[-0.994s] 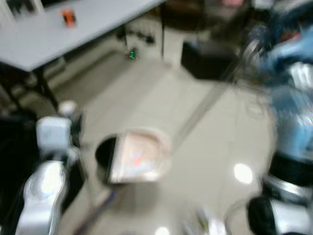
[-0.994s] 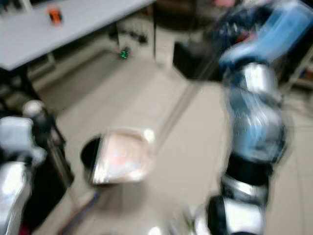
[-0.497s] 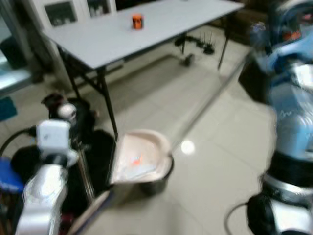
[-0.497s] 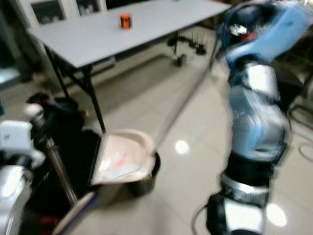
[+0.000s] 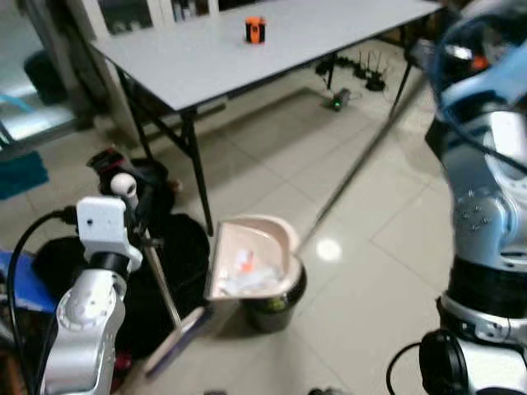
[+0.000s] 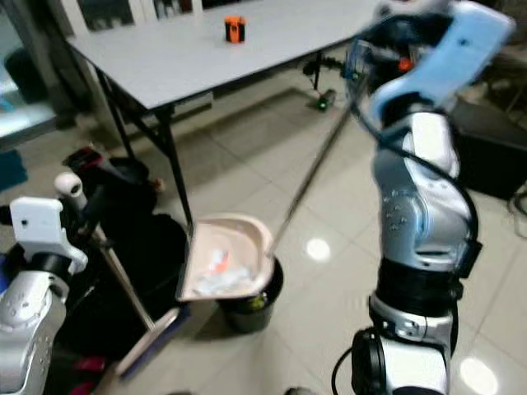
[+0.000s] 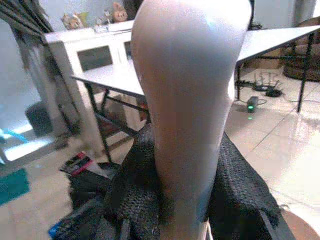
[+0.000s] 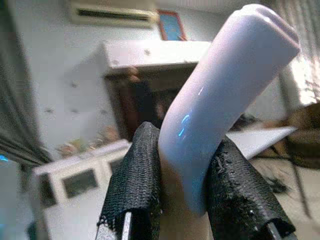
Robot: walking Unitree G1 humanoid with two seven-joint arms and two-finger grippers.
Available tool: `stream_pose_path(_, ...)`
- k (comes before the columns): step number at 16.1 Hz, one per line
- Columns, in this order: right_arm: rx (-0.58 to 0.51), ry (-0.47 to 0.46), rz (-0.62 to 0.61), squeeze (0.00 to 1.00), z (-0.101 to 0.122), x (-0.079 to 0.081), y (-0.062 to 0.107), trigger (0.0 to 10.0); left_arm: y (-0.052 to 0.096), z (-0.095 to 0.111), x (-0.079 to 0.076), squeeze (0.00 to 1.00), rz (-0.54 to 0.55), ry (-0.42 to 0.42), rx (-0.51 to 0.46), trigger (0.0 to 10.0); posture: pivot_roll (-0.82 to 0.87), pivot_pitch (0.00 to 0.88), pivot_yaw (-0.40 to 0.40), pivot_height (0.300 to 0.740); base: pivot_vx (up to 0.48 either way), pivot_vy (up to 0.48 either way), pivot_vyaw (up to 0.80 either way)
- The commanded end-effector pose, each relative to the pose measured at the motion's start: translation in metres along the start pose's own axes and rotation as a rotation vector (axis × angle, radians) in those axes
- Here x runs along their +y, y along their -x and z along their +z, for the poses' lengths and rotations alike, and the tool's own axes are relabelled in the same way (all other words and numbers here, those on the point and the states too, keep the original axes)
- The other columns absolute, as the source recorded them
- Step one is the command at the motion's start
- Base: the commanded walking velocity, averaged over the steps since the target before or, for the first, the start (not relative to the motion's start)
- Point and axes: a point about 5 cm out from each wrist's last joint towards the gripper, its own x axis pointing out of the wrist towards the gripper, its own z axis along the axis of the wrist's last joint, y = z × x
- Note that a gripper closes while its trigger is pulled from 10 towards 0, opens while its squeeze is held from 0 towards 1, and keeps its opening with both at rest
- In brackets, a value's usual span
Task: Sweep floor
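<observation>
- Left claw (image 7: 170, 220) clamped on pale broom handle (image 7: 190, 100); black fingers (image 7: 132, 200) pressed against both sides of the shaft in left wrist view.
- Broom handle seen in head views as thin rod running down from left arm to broom head (image 6: 148, 341), which lies low on the floor just beside the black bin (image 6: 247, 306).
- Right claw (image 8: 182, 200) closed around pale dustpan handle tip (image 8: 225, 95); fingers (image 8: 135, 175) touching it on both sides in right wrist view.
- Right arm raised high, upper right of head views; long thin dustpan pole (image 6: 309, 177) slanting down from it to the dustpan (image 6: 224, 265).
- Dustpan pinkish-beige, held tilted in the air in front of the bin, open side toward the robot's left.
- White crumpled scraps and one small orange piece (image 6: 219, 260) lying inside the dustpan.
- Bin standing on light tiled floor (image 5: 272, 164), near one leg of the tabletop.
- Grey folding tabletop (image 5: 214, 49) behind bin, black legs; small orange object (image 5: 255, 29) standing on it.
- Black bags or fabric heaped on floor (image 5: 165, 247) left of bin, beside the left arm.
- Cables and a small green light (image 5: 336, 103) on floor beyond the tabletop.
- White cabinet with glass doors (image 7: 100, 55) behind the tabletop.
</observation>
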Motion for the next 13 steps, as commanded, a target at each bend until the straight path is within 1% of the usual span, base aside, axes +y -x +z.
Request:
stream_pose_path(1,-0.075,0.069,0.008,0.00,0.008,0.000,-0.002,10.0,-0.004,0.007,0.001,0.00,0.007,-0.005,-0.029,10.0,0.00,0.000,0.051,0.740,0.000,0.000,0.00)
stream_pose_path(2,-0.077,0.094,0.016,0.00,0.007,0.001,-0.003,10.0,-0.004,0.008,0.000,0.00,0.007,-0.005,-0.028,10.0,0.00,0.000,0.051,0.740,0.000,0.000,0.00)
stream_pose_path(3,-0.087,0.143,0.035,0.00,0.003,0.005,-0.004,10.0,-0.004,0.007,0.000,0.00,0.007,-0.005,-0.023,10.0,0.00,0.000,0.055,0.740,0.000,0.000,0.00)
stream_pose_path(4,-0.095,0.171,0.052,0.00,0.000,0.009,-0.005,10.0,-0.004,0.006,0.000,0.00,0.007,-0.004,-0.020,10.0,0.00,0.000,0.057,0.740,0.000,0.000,0.00)
stream_pose_path(6,-0.123,0.237,0.131,0.00,-0.012,0.027,-0.008,10.0,-0.003,0.001,0.000,0.00,0.009,0.003,-0.004,10.0,0.00,0.000,0.057,0.740,0.000,0.000,0.00)
stream_pose_path(8,-0.133,0.269,0.200,0.00,-0.025,0.041,-0.008,10.0,-0.002,0.000,0.000,0.00,0.009,0.004,-0.001,10.0,0.01,0.001,0.054,0.740,0.000,0.000,0.00)
stream_pose_path(9,-0.134,0.286,0.221,0.00,-0.028,0.045,-0.008,10.0,-0.001,-0.001,0.000,0.00,0.010,0.003,-0.001,10.0,0.01,0.001,0.054,0.740,0.000,0.000,0.00)
stream_pose_path(10,-0.151,0.316,0.262,0.00,-0.036,0.056,-0.007,10.0,0.000,-0.001,0.000,0.00,0.014,0.002,0.002,10.0,0.01,0.006,0.047,0.740,0.000,0.000,0.00)
stream_pose_path(13,-0.176,0.317,0.268,0.00,-0.047,0.066,-0.007,10.0,0.001,0.000,0.001,0.00,0.018,0.003,0.001,10.0,0.02,0.009,0.041,0.740,0.000,0.000,0.00)
